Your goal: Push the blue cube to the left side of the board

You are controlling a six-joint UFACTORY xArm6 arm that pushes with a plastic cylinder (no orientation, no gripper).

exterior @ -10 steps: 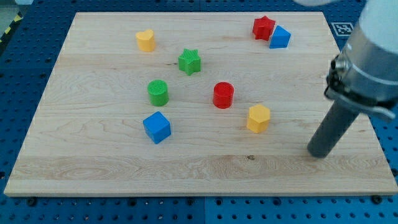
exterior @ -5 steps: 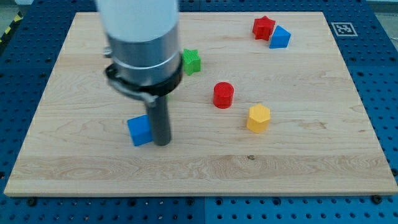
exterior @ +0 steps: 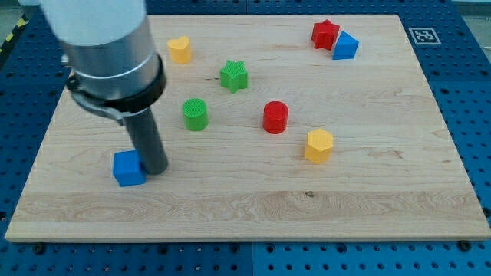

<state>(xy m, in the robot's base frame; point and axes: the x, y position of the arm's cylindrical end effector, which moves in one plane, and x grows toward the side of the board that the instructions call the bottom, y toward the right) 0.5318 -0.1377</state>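
The blue cube [exterior: 128, 169] sits on the wooden board [exterior: 245, 207] at the view's lower left. My tip [exterior: 156, 169] stands right against the cube's right side, touching it. The dark rod and the grey arm body rise above it toward the view's upper left.
On the board are a green cylinder [exterior: 195, 114], a green star [exterior: 234, 76], a yellow heart-shaped block [exterior: 179, 49], a red cylinder [exterior: 275, 117], a yellow hexagonal block [exterior: 318, 146], a red star [exterior: 324, 34] and a second blue block [exterior: 345, 47] at the upper right.
My tip swept from the board's right side to the blue cube and has pushed it leftward, from near the middle-left to the lower left. The other blocks have not moved.
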